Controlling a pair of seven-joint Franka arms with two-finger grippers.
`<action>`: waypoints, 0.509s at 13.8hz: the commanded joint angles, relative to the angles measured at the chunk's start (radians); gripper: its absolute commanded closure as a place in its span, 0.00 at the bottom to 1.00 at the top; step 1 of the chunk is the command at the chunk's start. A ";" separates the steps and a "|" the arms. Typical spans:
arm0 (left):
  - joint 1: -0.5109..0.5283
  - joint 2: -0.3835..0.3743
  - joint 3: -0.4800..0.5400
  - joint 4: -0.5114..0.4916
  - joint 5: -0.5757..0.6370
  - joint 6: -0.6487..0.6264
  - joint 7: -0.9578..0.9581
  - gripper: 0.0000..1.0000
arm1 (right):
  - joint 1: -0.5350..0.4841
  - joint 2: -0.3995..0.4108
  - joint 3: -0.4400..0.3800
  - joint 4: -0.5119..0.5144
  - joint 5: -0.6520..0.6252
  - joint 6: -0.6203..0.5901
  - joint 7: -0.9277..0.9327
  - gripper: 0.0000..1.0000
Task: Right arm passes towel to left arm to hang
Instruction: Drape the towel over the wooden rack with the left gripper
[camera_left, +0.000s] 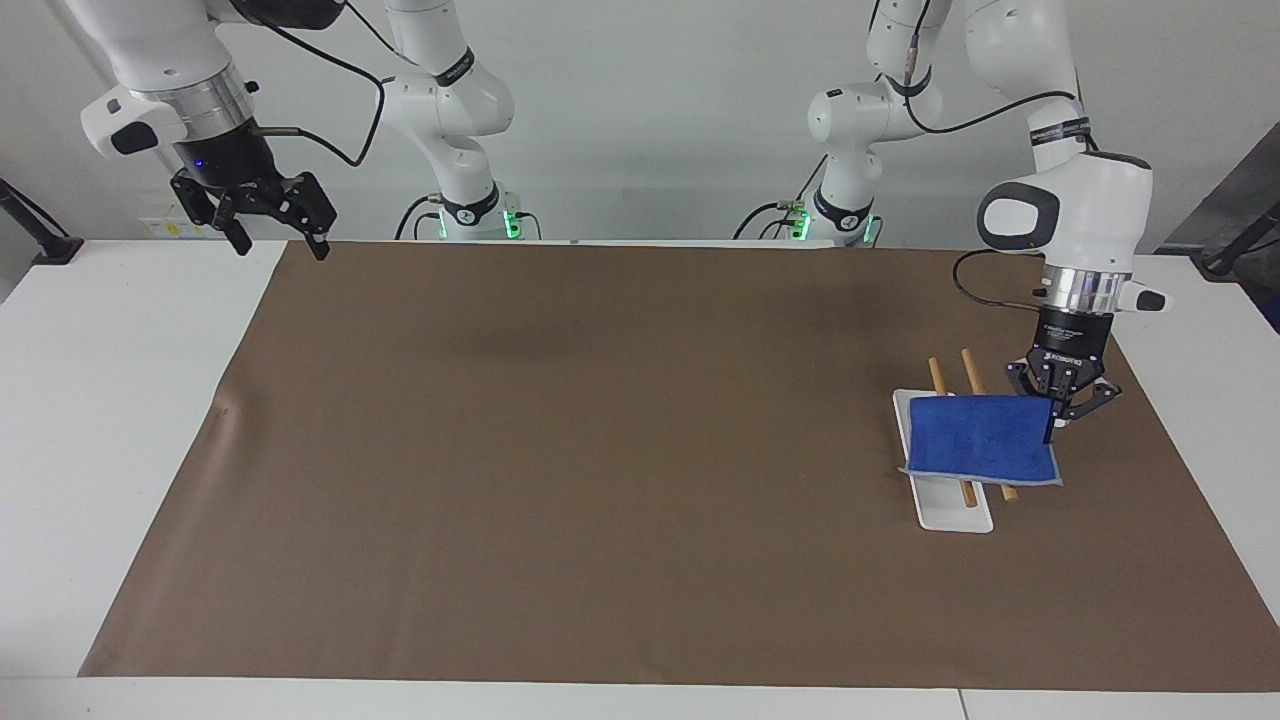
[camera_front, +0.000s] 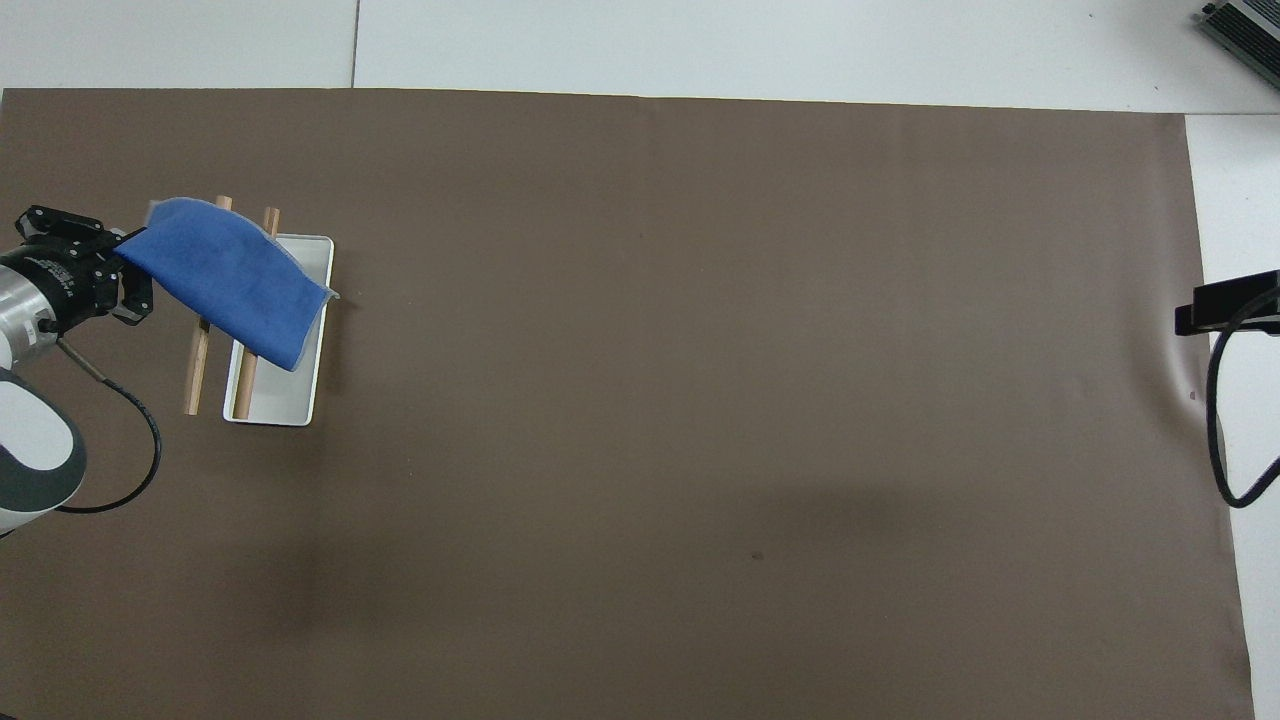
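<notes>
My left gripper (camera_left: 1050, 428) is shut on one corner of the blue towel (camera_left: 985, 438), low over the mat at the left arm's end of the table. The towel (camera_front: 225, 280) spreads out flat from that corner across two wooden rods (camera_left: 937, 372) and a white tray-like base (camera_left: 955, 512). Whether the cloth rests on the rods I cannot tell. The rods' ends (camera_front: 197, 375) stick out from under it. My right gripper (camera_left: 280, 243) hangs open and empty, high above the mat's corner at the right arm's end.
A brown mat (camera_left: 600, 450) covers most of the white table (camera_left: 110, 400). Nothing else lies on the mat besides the rods and the base.
</notes>
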 joint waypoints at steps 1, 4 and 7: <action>0.053 -0.002 -0.012 -0.009 -0.015 0.005 -0.018 1.00 | 0.011 -0.024 0.000 -0.034 -0.015 -0.006 -0.008 0.00; 0.070 -0.012 -0.012 -0.024 -0.015 -0.027 -0.019 0.93 | 0.001 -0.022 0.003 -0.039 -0.010 0.011 -0.026 0.00; 0.069 -0.017 -0.012 -0.036 -0.015 -0.044 -0.016 0.37 | 0.001 -0.028 0.006 -0.068 -0.019 0.019 -0.026 0.00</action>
